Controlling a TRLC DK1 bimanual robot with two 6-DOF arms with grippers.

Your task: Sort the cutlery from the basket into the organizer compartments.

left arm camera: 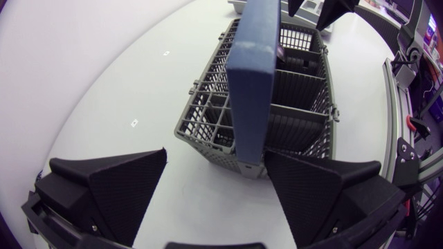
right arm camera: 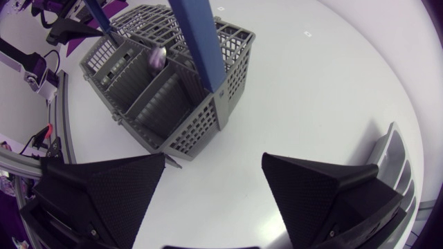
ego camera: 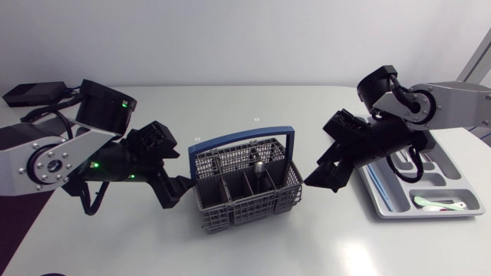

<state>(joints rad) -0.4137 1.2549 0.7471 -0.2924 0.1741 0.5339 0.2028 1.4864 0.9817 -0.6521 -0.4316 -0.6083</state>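
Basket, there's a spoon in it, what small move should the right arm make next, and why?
Probably raise the right gripper over the rim of the basket toward the spoon. The gripper is open, holds nothing and sits low beside the basket, while the spoon stands bowl-up in a compartment.

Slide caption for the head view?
Left gripper and right gripper, both open, flank the basket holding a spoon; organizer beside the right arm.

A white table (ego camera: 253, 245) is seen. Two small square marks (ego camera: 255, 119) are set near its middle, and a flat black box (ego camera: 31, 93) is laid at its far left corner.
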